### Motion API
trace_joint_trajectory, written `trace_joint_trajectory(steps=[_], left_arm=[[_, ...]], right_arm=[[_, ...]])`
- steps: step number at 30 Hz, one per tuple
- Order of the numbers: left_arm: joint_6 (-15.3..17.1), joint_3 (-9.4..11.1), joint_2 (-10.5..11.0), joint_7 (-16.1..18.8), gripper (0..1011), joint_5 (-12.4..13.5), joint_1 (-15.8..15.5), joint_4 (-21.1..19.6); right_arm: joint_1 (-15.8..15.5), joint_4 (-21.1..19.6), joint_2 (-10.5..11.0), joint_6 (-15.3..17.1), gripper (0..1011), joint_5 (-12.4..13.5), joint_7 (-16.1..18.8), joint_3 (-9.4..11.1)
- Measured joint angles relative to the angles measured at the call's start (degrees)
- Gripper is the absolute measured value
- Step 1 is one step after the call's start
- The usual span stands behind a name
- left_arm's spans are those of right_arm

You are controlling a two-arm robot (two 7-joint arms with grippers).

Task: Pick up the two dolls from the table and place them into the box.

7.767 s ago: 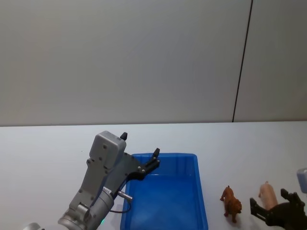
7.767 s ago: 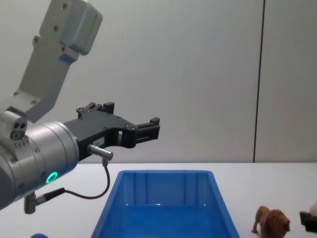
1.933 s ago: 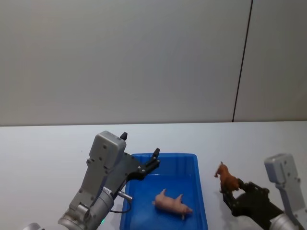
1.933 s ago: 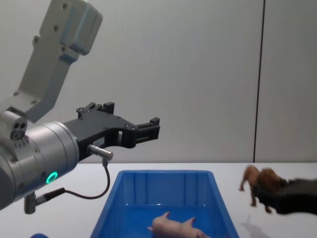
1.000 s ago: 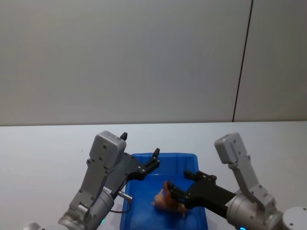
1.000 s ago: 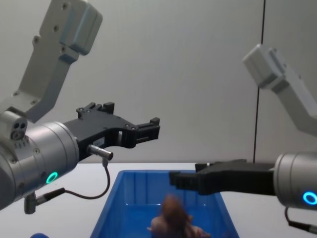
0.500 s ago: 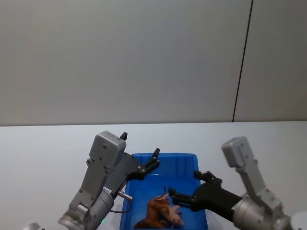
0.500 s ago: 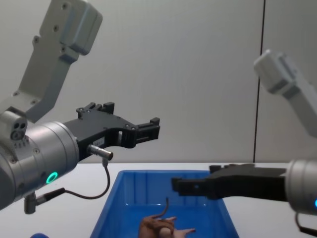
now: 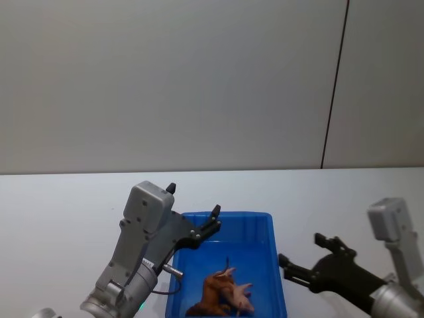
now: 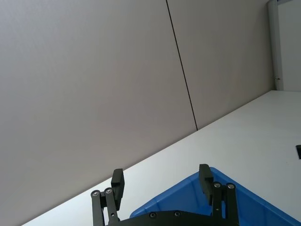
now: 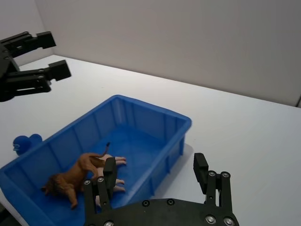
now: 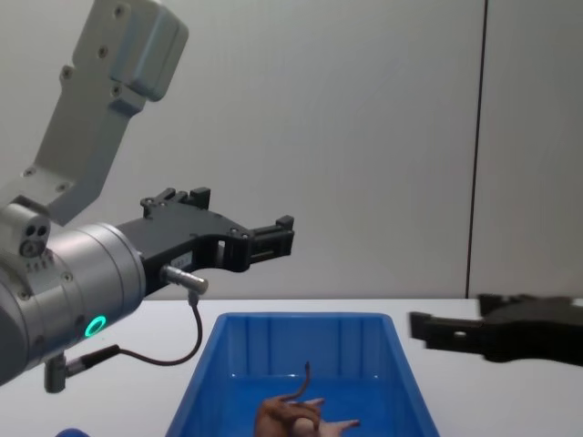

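Now the lion (image 9: pixel 209 295) and the pig (image 9: pixel 244 303) are seen lying against each other inside the blue box (image 9: pixel 232 216) on the worktop (image 9: pixel 66 205). The right pincer (image 9: pixel 301 253) is held spread and empty just right of the box. The left pincer (image 9: pixel 193 200), also spread, is held above the box's left wall.

The lion (image 9: pixel 211 291) partly hides the pig (image 9: pixel 243 303).
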Motion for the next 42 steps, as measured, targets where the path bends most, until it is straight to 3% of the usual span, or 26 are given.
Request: trace_joint_trajectory(steps=[12,21,33,42], left_arm=[[0.5,-0.2,0.5,0.8,1001,0.4,0.7,-0.8],[3.5,-0.9,3.6,5.2,1001,0.4,4.5,-4.3],[4.9,-1.9,7.7,12.6,1001,-3.9,11.0,-6.7],[3.2,-2.4,8.8,14.5,1001,-6.9,13.6,-5.1]], right_arm=[[-3.1,-2.0,3.3,-2.4,1001,2.5,-2.0,2.1],[-4.1,-2.6,4.3,-3.2,1001,3.3,-2.6,2.8],[-4.7,-3.0,4.9,-3.6,1001,3.7,-2.9,3.1],[-4.8,-3.1,5.0,-3.7,1001,3.8,-3.0,3.2]])
